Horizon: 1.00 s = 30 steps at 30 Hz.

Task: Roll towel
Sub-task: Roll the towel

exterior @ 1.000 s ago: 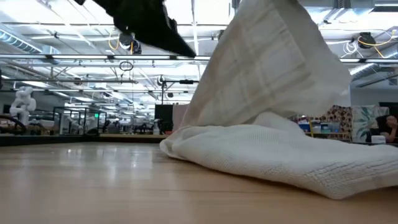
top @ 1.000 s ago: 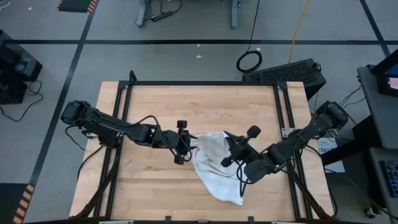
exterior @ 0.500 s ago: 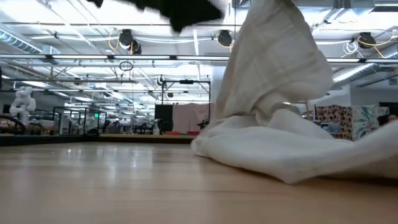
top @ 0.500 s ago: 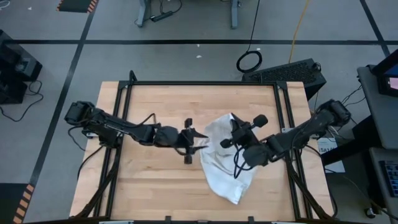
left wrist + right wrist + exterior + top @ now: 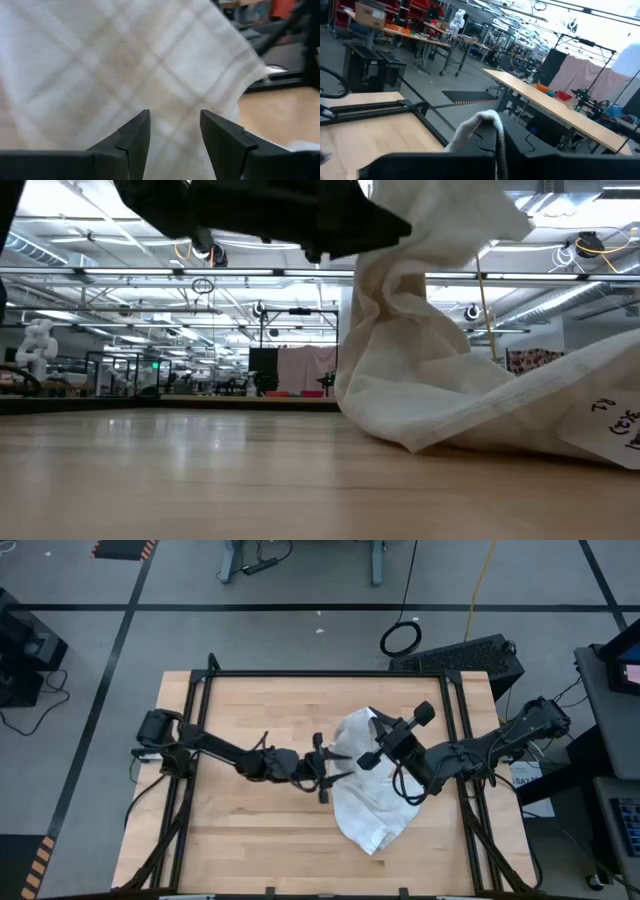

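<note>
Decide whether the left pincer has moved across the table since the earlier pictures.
Yes. The left pincer has moved toward the table's right side, following the towel.

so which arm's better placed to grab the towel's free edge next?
Left, probably. The left gripper is open, its fingers right at the hanging towel, cloth just ahead of them. The right gripper is shut on the towel, holding its upper edge off the table, so it is occupied.

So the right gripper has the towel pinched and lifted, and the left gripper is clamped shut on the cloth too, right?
Not quite. The right gripper does hold the towel lifted, but the left wrist view shows the left gripper open, cloth ahead of its fingers.
</note>
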Motion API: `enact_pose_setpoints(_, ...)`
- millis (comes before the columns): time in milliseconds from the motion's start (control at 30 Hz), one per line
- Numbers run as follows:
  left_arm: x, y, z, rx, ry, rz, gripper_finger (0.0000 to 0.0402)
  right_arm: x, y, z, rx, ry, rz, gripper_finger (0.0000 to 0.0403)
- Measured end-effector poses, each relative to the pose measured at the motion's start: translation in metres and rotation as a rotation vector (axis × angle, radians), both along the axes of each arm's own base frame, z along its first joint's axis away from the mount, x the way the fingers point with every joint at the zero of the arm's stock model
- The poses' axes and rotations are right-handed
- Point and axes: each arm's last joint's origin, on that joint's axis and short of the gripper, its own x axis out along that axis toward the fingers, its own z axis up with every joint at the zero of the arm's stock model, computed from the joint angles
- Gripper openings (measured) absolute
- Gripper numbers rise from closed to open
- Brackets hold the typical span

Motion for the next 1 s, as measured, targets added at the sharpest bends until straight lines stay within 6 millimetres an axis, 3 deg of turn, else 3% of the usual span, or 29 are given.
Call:
enact_pose_setpoints(133, -0.002, 0.019, -0.006, 0.102, 0.112, 0.191, 0.0178, -0.002, 0.005, -0.015, 0.021, 0.044, 0.017, 0.0)
enact_pose_setpoints(233, -0.012, 0.027, 0.003, 0.14, 0.216, 0.268, 0.0178, -0.006, 0.008, -0.03, 0.057, 0.074, 0.026, 0.0)
enact_pose_setpoints(500, -0.038, 0.009, 0.024, 0.119, 0.341, 0.097, 0.0178, -0.015, 0.006, -0.059, 0.301, 0.147, 0.142, 0.0)
enact_pose_setpoints(633, -0.039, -0.003, 0.03, 0.064, 0.295, 0.034, 0.0178, -0.011, 0.011, -0.071, 0.344, 0.201, 0.178, 0.0)
enact_pose_setpoints(800, -0.034, -0.016, 0.045, -0.047, 0.096, -0.092, 0.0178, 0.002, 0.017, -0.086, 0.334, 0.251, 0.176, 0.0)
enact_pose_setpoints(1000, -0.03, -0.021, 0.04, -0.049, 0.081, -0.107, 0.0178, 0.013, 0.021, -0.099, 0.327, 0.272, 0.166, 0.0)
